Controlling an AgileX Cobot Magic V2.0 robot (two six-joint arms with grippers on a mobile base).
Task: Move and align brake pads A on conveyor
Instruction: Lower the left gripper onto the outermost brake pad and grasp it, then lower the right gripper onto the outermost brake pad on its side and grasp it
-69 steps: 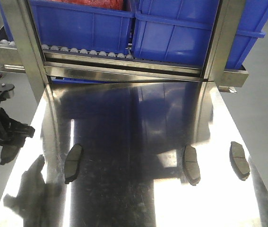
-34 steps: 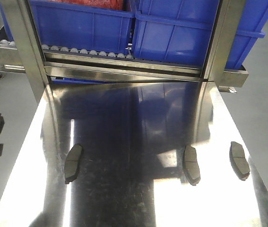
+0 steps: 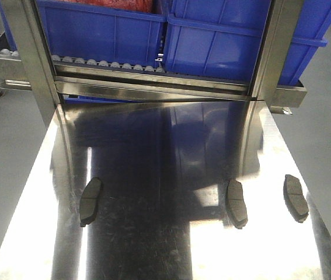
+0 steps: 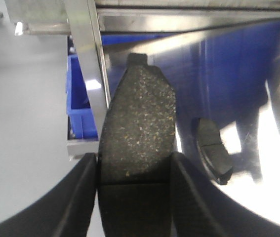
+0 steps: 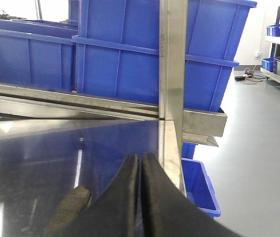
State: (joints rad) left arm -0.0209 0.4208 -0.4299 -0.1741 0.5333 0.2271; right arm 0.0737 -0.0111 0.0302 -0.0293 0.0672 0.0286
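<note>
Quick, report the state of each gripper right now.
Left gripper: jaws closed on a brake pad.
Right gripper: jaws closed, nothing between them.

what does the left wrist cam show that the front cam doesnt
Only the left wrist view: the held brake pad clamped in the left gripper, plus a blue bin lower down. Only the front view: the middle pad and right pad lying flat, and the blue crates behind them; no gripper appears there. Both: the shiny steel table and, it seems, the left pad lying near its left edge.
</note>
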